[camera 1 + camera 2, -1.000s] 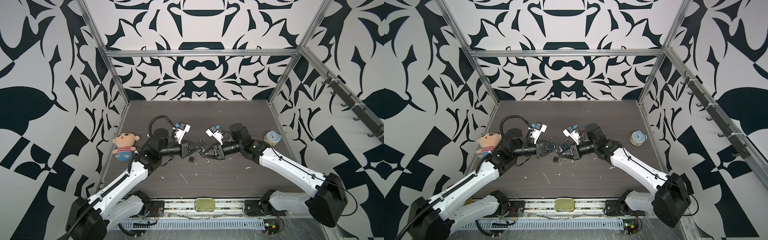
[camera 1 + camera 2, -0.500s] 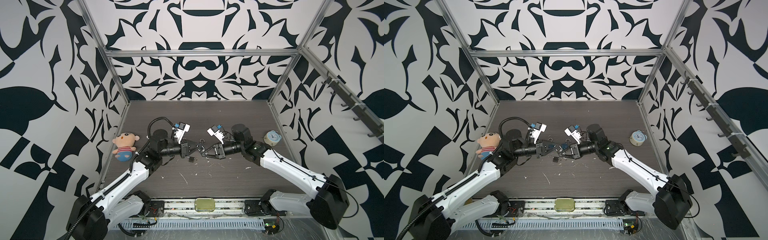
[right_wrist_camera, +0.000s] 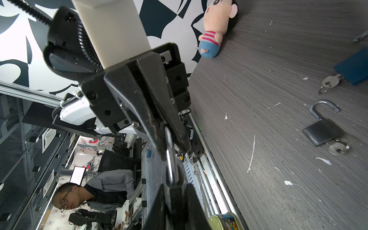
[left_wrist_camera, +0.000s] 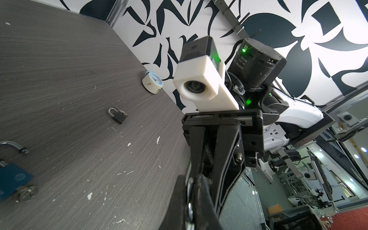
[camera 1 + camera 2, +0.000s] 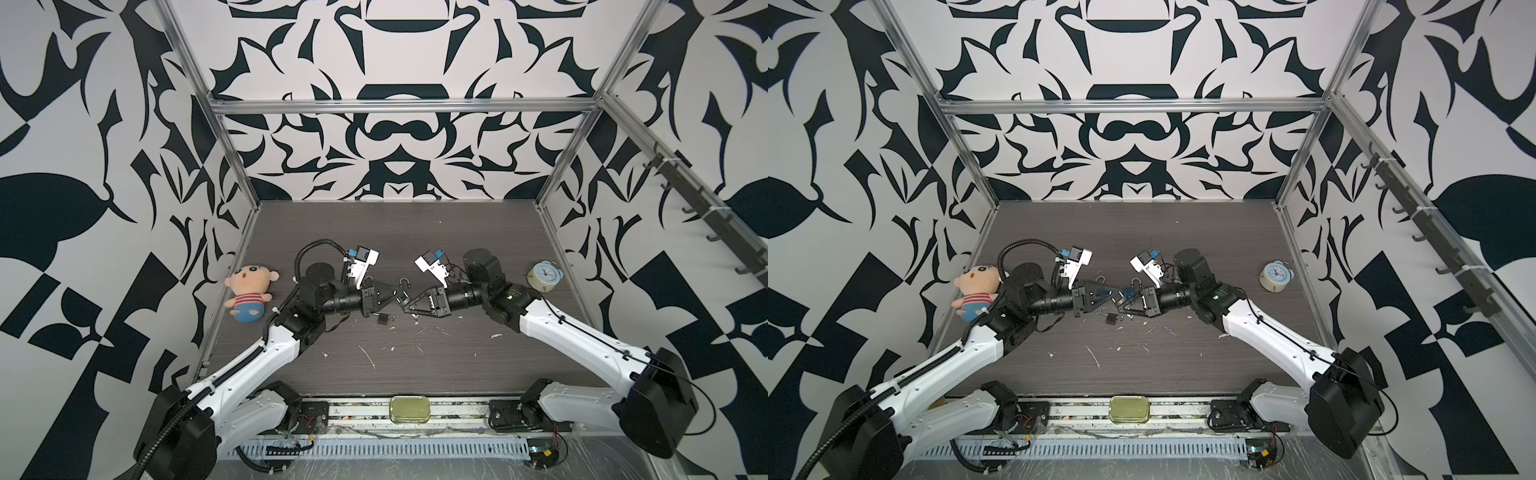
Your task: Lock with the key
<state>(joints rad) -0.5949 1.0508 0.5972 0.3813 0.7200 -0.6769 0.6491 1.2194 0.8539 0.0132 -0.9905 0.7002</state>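
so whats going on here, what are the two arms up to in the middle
The two arms are nose to nose above the table, sharing a small metal item. The left gripper is shut on its silver end and the right gripper on its dark end. It looks like a padlock's shackle and body, but I cannot be sure. On the table lie a black padlock with its shackle open and a key in it, a blue padlock with a key, and a closed padlock.

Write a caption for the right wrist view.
The left tool and right tool meet on a thin metal piece; on the table an open black padlock lies with its key in.
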